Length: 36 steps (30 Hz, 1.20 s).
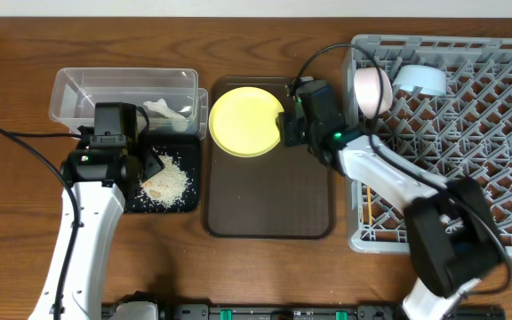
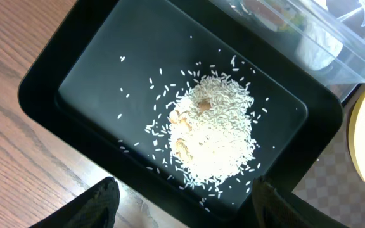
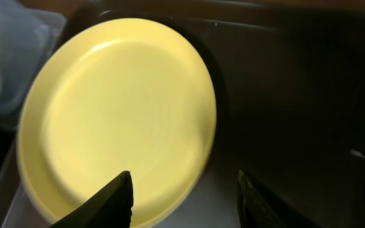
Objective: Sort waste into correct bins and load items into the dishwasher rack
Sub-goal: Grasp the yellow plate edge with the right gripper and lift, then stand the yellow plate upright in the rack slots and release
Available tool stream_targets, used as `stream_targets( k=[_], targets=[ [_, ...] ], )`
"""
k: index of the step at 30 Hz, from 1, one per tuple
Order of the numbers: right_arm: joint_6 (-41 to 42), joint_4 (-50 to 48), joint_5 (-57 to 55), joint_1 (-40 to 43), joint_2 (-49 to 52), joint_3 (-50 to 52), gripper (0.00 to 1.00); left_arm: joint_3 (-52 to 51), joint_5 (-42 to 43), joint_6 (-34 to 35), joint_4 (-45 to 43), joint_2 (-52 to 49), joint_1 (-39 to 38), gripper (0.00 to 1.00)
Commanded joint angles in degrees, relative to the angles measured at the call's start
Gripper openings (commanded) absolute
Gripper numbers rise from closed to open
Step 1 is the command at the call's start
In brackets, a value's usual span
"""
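- Farthest left, a clear plastic tub [image 1: 69,89] holds crumpled tissue [image 1: 169,113].
- Left gripper [image 2: 184,190], fingers apart, hovers over loose rice [image 2: 214,133] in a shallow black tray [image 2: 106,82].
- Right gripper [image 3: 182,190], fingers apart, straddles the round yellow plate [image 3: 119,107]'s rim on a brown tray [image 1: 269,196].

Counted contents: one yellow plate [image 1: 245,122], one brown serving tray [image 1: 269,218], one clear tub [image 1: 87,82], one black tray [image 2: 94,69] and one grey rack [image 1: 487,178]. Two bowls are present, a light-pink bowl [image 1: 372,92] and a white bowl [image 1: 420,80], with one rice pile [image 2: 214,136] and one crumpled tissue [image 1: 169,114]. Two end effectors appear: left end effector [image 2: 185,206], right end effector [image 3: 182,202].
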<state>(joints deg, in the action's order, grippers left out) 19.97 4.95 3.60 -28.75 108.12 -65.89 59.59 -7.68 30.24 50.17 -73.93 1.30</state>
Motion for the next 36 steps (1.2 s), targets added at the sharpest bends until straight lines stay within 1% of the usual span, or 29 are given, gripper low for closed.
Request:
stream_targets(
  k=[1, 5, 6, 9, 12, 14, 16, 19, 21, 25, 30, 36],
  targets=[
    [5.6, -2.2, -0.8, -1.3, 4.5, -0.5, 0.5, 0.3, -0.3, 0.5, 0.1, 0.2, 0.3, 0.7],
    [9.6, -2.5, -0.4, -1.6, 9.0, -0.5, 0.47, 0.3, -0.3, 0.5, 0.1, 0.2, 0.3, 0.7],
    [10.1, -2.4, -0.1, -1.7, 9.7, -0.5, 0.43, 0.3, -0.3, 0.5, 0.1, 0.2, 0.3, 0.7],
    [10.2, -1.2, -0.1, -1.7, 10.2, -0.5, 0.25, 0.3, -0.3, 0.5, 0.1, 0.2, 0.3, 0.7],
    [10.2, -0.7, -0.2, -1.4, 8.7, -0.5, 0.12, 0.3, -0.3, 0.5, 0.1, 0.2, 0.3, 0.7],
    [10.2, 0.1, -0.4, -0.6, 6.8, -0.5, 0.01, 0.3, -0.3, 0.5, 0.1, 0.2, 0.3, 0.7],
    [9.5, 1.4, -0.8, 0.5, 4.0, -0.5, 0.01, 0.3, -0.3, 0.5, 0.1, 0.2, 0.3, 0.7],
    [5.7, 4.2, -0.9, 3.0, -1.9, -0.5, 0.01, 0.3, -0.3, 0.5, 0.1, 0.2, 0.3, 0.7],
    [3.4, 7.0, -2.9, 4.5, -6.1, -0.5, 0.01, 0.3, -0.3, 0.5, 0.1, 0.2, 0.3, 0.7],
    [-2.2, 14.3, -10.9, 6.6, -15.1, -0.5, 0.01, 0.3, -0.3, 0.5, 0.1, 0.2, 0.3, 0.7],
    [-9.1, 22.7, -24.9, 9.3, -26.4, -0.5, 0.01, 0.3, -0.3, 0.5, 0.1, 0.2, 0.3, 0.7],
    [-18.0, 28.4, -40.7, 13.7, -34.7, -0.5, 0.01, 0.3, -0.3, 0.5, 0.1, 0.2, 0.3, 0.7]
  ],
)
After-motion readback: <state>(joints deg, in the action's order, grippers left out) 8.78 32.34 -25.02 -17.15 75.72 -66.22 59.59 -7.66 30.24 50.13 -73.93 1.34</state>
